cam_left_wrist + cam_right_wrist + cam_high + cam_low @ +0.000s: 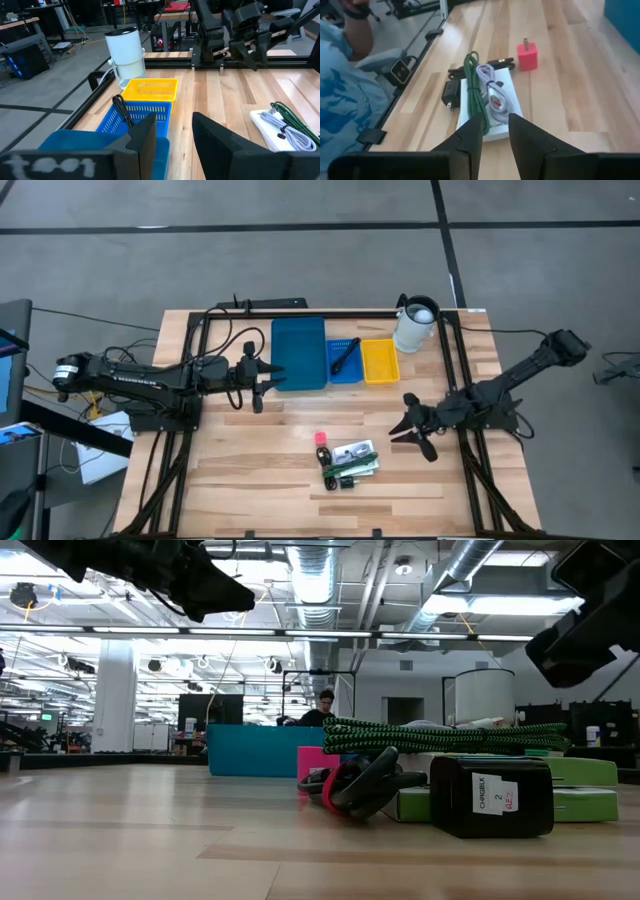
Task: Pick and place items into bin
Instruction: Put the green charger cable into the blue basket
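An overhead camera looks straight down on the whole wooden worktop (260,470) and both arms. A second camera sits at worktop height, very near the pile of items (440,775), facing the room behind. The left wrist camera looks across the bins toward the right arm. The right wrist camera looks down on the same pile, which the overhead view also shows.

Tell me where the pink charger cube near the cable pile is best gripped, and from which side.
The pink charger cube stands apart from the white box and its cables, prong pointing up. Probably best taken from above, the right pincer closing across two flat opposite sides of the body, below the prong. Its open fingers already face the pile.
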### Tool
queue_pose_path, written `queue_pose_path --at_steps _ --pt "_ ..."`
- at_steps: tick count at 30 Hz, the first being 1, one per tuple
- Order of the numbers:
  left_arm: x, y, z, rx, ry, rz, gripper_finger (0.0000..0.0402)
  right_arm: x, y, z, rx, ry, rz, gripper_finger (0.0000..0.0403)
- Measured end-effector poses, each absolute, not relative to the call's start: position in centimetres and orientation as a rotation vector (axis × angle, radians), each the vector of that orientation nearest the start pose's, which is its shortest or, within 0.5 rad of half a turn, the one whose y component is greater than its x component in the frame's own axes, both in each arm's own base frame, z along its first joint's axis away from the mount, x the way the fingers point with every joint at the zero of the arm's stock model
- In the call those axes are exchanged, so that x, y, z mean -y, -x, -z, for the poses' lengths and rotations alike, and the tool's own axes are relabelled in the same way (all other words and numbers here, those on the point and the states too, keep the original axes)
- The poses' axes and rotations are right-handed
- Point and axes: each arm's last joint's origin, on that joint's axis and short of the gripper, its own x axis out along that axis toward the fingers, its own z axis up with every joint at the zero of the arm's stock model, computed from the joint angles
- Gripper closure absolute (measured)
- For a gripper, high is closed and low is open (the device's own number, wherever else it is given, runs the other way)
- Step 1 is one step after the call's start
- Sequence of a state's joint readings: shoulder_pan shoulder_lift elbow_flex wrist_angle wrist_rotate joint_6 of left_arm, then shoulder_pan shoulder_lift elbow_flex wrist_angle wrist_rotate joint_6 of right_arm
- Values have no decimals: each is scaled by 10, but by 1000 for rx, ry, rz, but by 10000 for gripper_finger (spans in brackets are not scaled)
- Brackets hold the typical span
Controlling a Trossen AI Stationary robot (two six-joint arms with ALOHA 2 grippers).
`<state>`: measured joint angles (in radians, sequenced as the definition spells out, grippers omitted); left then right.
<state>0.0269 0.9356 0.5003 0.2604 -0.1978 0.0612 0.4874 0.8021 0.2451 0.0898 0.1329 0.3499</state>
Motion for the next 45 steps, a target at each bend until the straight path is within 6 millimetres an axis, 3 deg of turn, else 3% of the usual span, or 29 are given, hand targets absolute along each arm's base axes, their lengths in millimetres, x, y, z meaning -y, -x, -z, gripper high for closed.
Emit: queue_pose_path --at_steps 13,24,35,45 --pt "-11 -205 -250 -182 -75 -219 285 -91 -179 -158 -685 -169 -205 315" --pt "-11 -205 -250 -183 -75 -218 285 -112 -208 -164 -758 -164 -208 294" --pt "-11 -205 -250 -183 -75 -218 285 -122 -213 -163 -871 -107 -192 203" --pt "-11 -205 -250 -182 -74 -209 285 -120 -210 -160 -913 -82 -183 207"
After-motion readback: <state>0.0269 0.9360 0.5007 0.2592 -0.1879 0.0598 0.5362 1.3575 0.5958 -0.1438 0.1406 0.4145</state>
